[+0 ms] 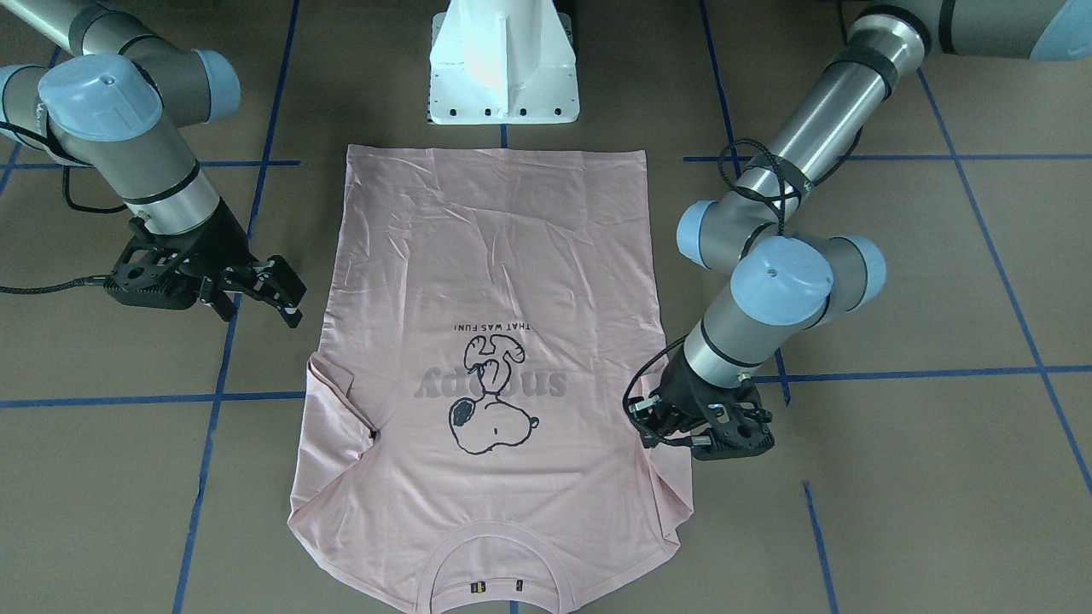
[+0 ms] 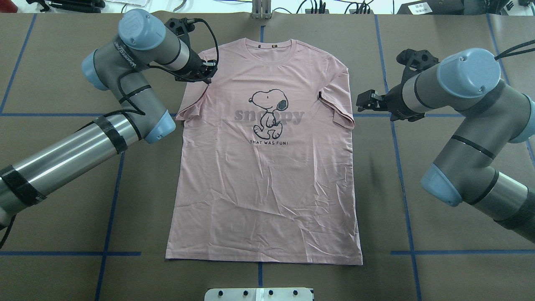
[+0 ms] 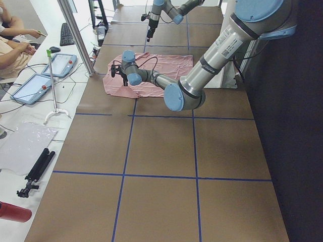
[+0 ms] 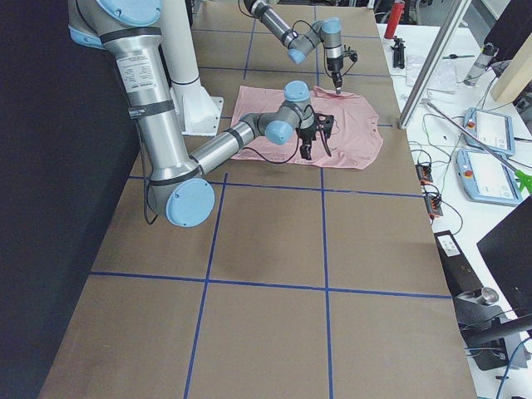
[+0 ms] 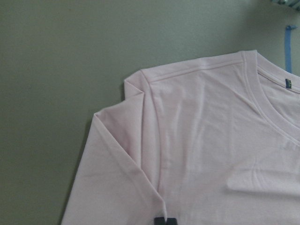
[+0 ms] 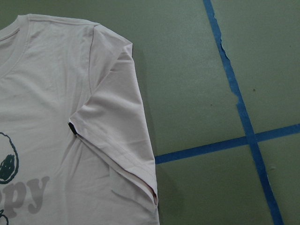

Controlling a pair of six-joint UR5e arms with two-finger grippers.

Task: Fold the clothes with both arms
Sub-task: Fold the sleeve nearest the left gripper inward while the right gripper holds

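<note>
The clothes are one pale pink T-shirt (image 1: 503, 256) (image 2: 267, 184), spread flat and front up on the brown table, with its collar at the far edge from the robot. Both sleeves are tucked in over the body. My left gripper (image 1: 646, 422) (image 2: 207, 75) hovers at the shirt's sleeve on my left side and is shut, holding nothing. The left wrist view shows that sleeve and shoulder (image 5: 140, 154) from above. My right gripper (image 1: 286, 294) (image 2: 363, 102) is open, a short way off the other sleeve (image 6: 117, 122), over bare table.
The white pedestal base (image 1: 503, 68) stands just behind the shirt's hem. Blue tape lines (image 2: 395, 138) cross the table. Beyond the far edge are desks with tablets (image 3: 50, 65), a metal post (image 3: 75, 35) and a person's arm (image 3: 15, 27).
</note>
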